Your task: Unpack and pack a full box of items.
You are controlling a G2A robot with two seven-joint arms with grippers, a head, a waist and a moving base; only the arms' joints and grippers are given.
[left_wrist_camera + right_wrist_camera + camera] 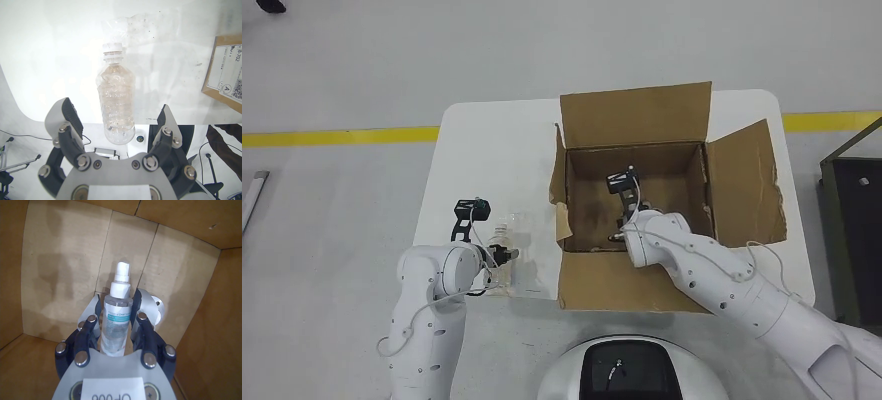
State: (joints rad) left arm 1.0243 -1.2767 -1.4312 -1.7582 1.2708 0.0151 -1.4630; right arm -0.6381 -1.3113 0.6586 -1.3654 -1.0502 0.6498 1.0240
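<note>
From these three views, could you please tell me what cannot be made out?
- Base of the spray bottle: right wrist view, behind the plate of the right pincer.
- Near floor of the box: top view, under the right arm.
- Outline of the water bottle: top view, too small and clear, overlapped by the left pincer.

The top camera looked straight down from above the arms over the whole worktop point(492, 150) and the open box point(637, 115). The left wrist camera sat behind the left end effector point(116, 108), close above the worktop, sharing a box corner with the top view. The right wrist camera, behind the right end effector point(117, 298) and along its clamped spray bottle point(115, 321), faced the box floor from inside.
</note>
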